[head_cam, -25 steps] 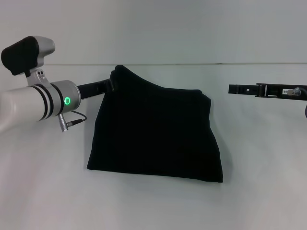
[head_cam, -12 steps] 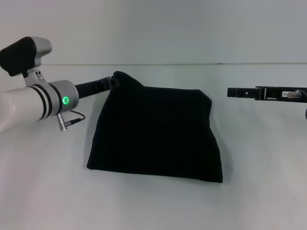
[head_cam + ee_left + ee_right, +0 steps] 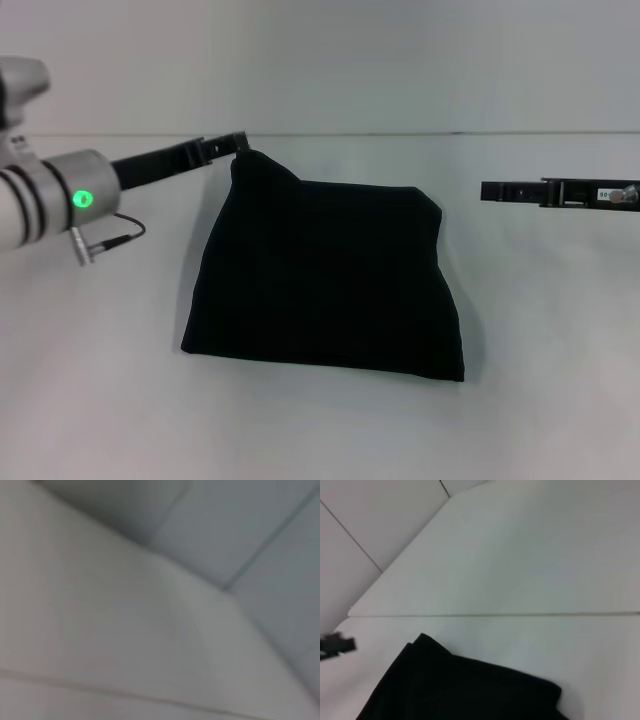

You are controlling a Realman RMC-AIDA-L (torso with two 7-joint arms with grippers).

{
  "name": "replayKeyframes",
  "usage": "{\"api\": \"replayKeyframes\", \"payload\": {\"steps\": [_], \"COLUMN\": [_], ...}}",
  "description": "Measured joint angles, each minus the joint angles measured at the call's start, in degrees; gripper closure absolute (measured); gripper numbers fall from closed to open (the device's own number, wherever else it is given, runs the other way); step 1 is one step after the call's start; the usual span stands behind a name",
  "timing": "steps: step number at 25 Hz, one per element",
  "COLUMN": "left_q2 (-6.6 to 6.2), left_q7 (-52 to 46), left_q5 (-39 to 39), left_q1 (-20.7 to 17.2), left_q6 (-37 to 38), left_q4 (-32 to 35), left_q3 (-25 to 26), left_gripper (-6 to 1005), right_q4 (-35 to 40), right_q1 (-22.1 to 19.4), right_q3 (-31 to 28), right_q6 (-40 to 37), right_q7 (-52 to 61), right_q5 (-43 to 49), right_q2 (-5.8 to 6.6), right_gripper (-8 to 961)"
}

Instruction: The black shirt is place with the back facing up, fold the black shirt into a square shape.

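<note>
Head view: black shirt (image 3: 325, 280) lies folded mid-table (image 3: 100, 400), far-left corner peaked. Left gripper (image 3: 240, 140) at that corner, finger state unclear. Right gripper (image 3: 487, 189) well right, unclear too. Right wrist view: shirt (image 3: 460, 690) on table.

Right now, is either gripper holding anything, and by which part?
The left gripper is at the black shirt's raised far left corner, but it is letting go. The right gripper hangs apart, holding nothing.

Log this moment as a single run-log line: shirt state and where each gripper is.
black shirt: folded, far-left corner peaked | left gripper: at that corner, letting go | right gripper: hovering right of shirt, apart | table: white
</note>
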State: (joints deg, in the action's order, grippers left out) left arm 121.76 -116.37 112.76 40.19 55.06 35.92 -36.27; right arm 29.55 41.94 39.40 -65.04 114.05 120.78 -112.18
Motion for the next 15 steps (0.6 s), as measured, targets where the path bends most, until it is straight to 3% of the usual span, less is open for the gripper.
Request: {"api": "replayKeyframes", "payload": {"steps": [4, 9, 15], "left_q2": [0.13, -0.47, -0.7], "left_q7": [1.7, 8.3, 19.0], "left_q5": [-2.8, -4.3, -4.3], "left_q1": [-2.7, -3.5, -5.2], "left_q6": [10.2, 20.5, 27.6], "left_q4": [5.5, 6.0, 6.0], "left_q3": [3.0, 9.6, 11.2], "left_gripper": [246, 88, 94], "right_q4": [0.1, 0.1, 0.1], "right_q1": [0.1, 0.3, -0.6], "right_q3": [-0.2, -0.2, -0.2], "right_q6": [-0.3, -2.7, -7.6], "right_q7": [-3.3, -11.7, -25.8], "right_q5": [-2.0, -7.0, -13.7], "right_q2": [-0.18, -1.05, -2.54], "right_gripper": [33, 36, 38]}}
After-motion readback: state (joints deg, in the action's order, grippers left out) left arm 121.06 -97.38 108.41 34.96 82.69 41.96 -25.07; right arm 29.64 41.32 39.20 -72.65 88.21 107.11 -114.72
